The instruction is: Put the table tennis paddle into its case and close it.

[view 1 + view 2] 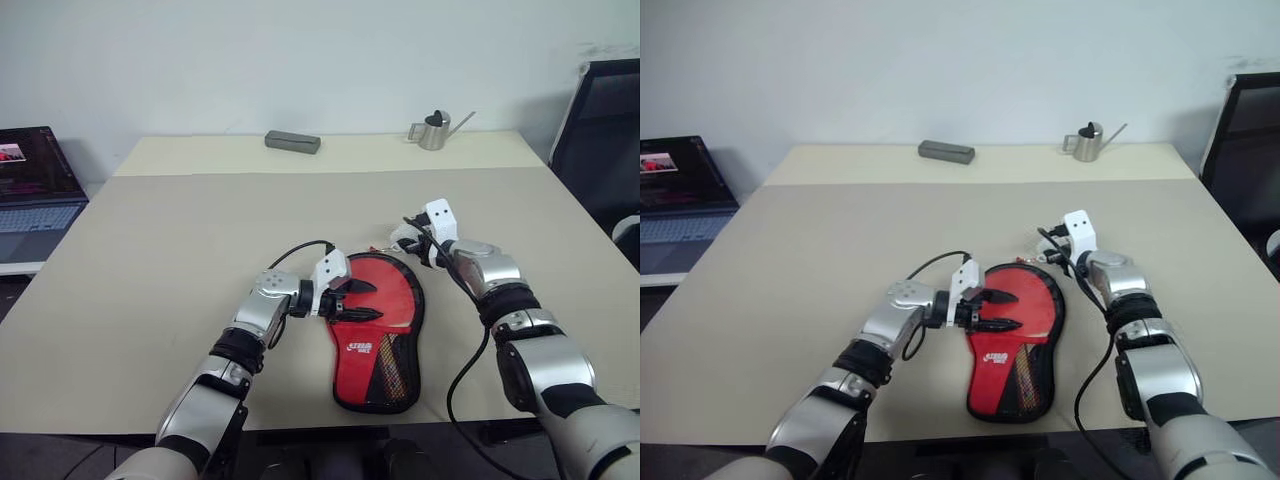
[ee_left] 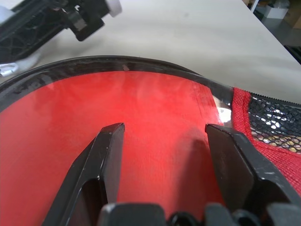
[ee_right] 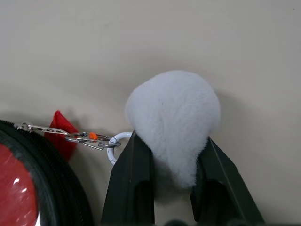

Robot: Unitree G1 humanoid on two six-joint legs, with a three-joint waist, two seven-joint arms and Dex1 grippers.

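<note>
Lay flat near the front edge of a beige surface (image 1: pixel 150 260): the case (image 1: pixel 385 345), red face and black mesh panel up, white logo showing, round end away from the robot and narrow end toward it. Could not tell from these views whether the table tennis paddle sat inside. Hovered over the round red part of the case from its left side: the left hand (image 1: pixel 360 300), its two black fingers (image 2: pixel 101 165) spread apart above the red fabric, with nothing between them. Reached just past the far right rim of the case: the right hand (image 3: pixel 164 165), its fingers pinching a white fluffy pom-pom (image 3: pixel 174 122) resting on the surface. Hung from that pom-pom: a white ring (image 3: pixel 115 146) joined to a short metal chain (image 3: pixel 61 134) running back to the black zipper rim beside a small red tab (image 3: pixel 63 129). Stood well apart at the far edge of the surface: a grey rectangular block (image 1: pixel 292 142) and a small metal watering can (image 1: pixel 435 130). Sat off the left side: an open laptop (image 1: pixel 35 190). Stood at the right: a black chair (image 1: pixel 600 130).
</note>
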